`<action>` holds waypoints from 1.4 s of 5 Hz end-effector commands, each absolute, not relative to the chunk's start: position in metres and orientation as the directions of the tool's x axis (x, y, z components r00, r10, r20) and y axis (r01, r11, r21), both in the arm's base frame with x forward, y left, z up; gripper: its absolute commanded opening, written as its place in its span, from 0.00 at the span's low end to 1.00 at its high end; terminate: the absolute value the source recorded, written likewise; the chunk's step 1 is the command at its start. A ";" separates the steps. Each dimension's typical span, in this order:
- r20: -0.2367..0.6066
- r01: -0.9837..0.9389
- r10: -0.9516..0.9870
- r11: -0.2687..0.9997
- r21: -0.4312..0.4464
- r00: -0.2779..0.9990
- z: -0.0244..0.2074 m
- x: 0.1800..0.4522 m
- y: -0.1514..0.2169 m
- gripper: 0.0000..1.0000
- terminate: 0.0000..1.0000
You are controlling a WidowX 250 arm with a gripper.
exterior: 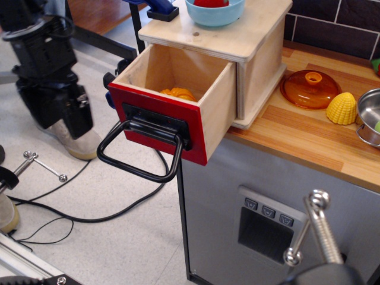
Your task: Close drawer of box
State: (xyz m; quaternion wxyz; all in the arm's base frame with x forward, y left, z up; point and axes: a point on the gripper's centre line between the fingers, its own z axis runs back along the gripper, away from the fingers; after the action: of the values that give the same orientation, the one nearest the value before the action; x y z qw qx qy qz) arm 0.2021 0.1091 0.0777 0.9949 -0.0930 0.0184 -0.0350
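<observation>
At the near right edge, a blurred silver metal rod with a ring end (313,228) rises from a dark rounded part cut off by the lower border; what it belongs to cannot be made out. Behind it stands the grey metal cabinet (225,196) with a recessed panel and three small buttons (268,212). Black cables (71,217) trail over the pale floor (119,237) at near left.

The light plywood drawer with a red front panel (172,101) stands pulled out towards the near left, its back end still inside the pale plywood cube-shaped box with an overhanging top board (237,35). Its large black looped metal handle (139,151) hangs down from the black plate on the front. An orange object (178,93) lies inside the drawer, mostly hidden by the front panel.

The black robot arm (44,65) stands at the left, upper part cut off by the frame. Its gripper (77,116) points downward, left of the handle and apart from it, touching nothing. The fingers cannot be told apart against the dark body, so the opening cannot be told. A beige shoe (74,139) shows partly behind it.

On the wooden counter (309,136) right of the box lie an orange glass lid (310,88), a yellow corn-shaped piece (342,108) and a steel pot (371,116), cut off at the right edge. A blue bowl (215,12) sits on the box top, cut off above.
</observation>
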 end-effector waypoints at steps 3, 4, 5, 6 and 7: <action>0.067 -0.022 0.032 0.988 -0.154 0.997 0.070 0.218 0.041 1.00 0.00; 0.084 -0.044 0.057 0.988 -0.145 0.995 0.074 0.237 0.040 1.00 0.00; 0.080 -0.082 0.093 0.987 -0.137 0.992 0.071 0.256 0.044 1.00 0.00; 0.090 -0.101 0.114 0.986 -0.133 0.989 0.072 0.273 0.047 1.00 0.00; 0.127 -0.095 0.109 0.989 -0.110 0.986 0.071 0.290 0.047 1.00 0.00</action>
State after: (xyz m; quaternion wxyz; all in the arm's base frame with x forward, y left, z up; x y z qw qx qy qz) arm 0.2634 0.0396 0.0605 0.9971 -0.0617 -0.0117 0.0433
